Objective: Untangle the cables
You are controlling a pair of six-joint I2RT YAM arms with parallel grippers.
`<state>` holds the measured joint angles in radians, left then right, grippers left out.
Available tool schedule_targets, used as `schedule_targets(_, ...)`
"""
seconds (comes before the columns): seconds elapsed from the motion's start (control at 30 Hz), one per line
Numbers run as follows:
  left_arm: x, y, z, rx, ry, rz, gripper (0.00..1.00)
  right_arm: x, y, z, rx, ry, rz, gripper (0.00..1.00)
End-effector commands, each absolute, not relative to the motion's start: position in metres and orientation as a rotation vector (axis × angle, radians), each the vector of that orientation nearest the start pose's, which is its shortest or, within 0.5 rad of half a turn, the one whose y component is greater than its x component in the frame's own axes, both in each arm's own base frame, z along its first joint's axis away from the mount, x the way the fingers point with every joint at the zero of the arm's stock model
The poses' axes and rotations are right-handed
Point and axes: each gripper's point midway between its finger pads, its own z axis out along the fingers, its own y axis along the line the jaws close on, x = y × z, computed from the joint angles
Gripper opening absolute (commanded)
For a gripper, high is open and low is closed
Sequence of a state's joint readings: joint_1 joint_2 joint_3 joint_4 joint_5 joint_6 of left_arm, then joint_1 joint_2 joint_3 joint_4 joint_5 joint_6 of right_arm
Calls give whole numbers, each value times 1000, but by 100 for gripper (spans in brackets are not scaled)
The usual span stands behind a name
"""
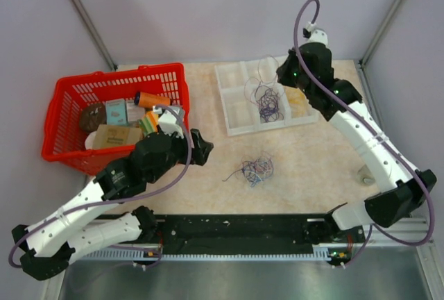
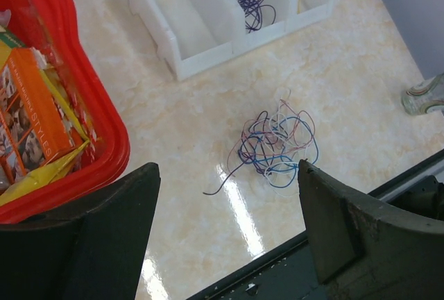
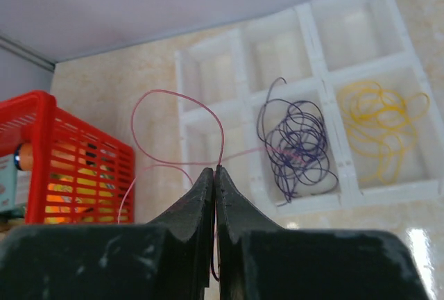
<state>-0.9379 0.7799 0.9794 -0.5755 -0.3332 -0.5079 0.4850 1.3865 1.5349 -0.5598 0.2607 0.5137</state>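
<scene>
Step in hand looks like sorting by colour: R gripper [image 3: 215, 173] has its fingers pressed together w/ a single pink wire [image 3: 166, 92] pinched at the tips, held above the white tray [image 3: 361, 194]; the wire loops up and trails across the purple bundle [image 3: 295, 148] in one compartment; yellow bundle [image 3: 380, 125] sits in the next. L gripper [image 2: 227, 169] hovers w/ fingers spread wide and empty, near the red basket [image 1: 114, 78]. Rest of the cables [image 2: 277, 148] lie as a small blue/purple/pale knot on the table [image 2: 347, 71], between tray and arm bases. Next move prob. calls for dropping the pink wire into an empty compartment w/o snagging the purple ones; then back for another strand. Surface is glossy beige marble-look w/ glare streaks; pale walls and metal posts enclose it.
</scene>
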Motion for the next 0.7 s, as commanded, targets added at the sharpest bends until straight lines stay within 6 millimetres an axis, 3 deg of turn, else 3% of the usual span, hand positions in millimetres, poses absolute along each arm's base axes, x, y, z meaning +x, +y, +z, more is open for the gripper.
schedule_targets(0.0,201,-189,284,53,1931,-639,85,411,212,361,136,1890,487,0)
schedule_targets(0.17,193,-191,290,-15,1921,-744,85,436,249,339,60,1873,462,0)
schedule_targets(0.37,187,-197,306,7,1904,-808,85,459,283,290,-73,1921,440,0)
schedule_targets(0.57,188,-203,311,59,1878,-818,85,479,284,208,-113,2029,260,0)
schedule_targets(0.67,187,-205,307,89,1885,-819,85,483,294,179,-210,2046,203,0)
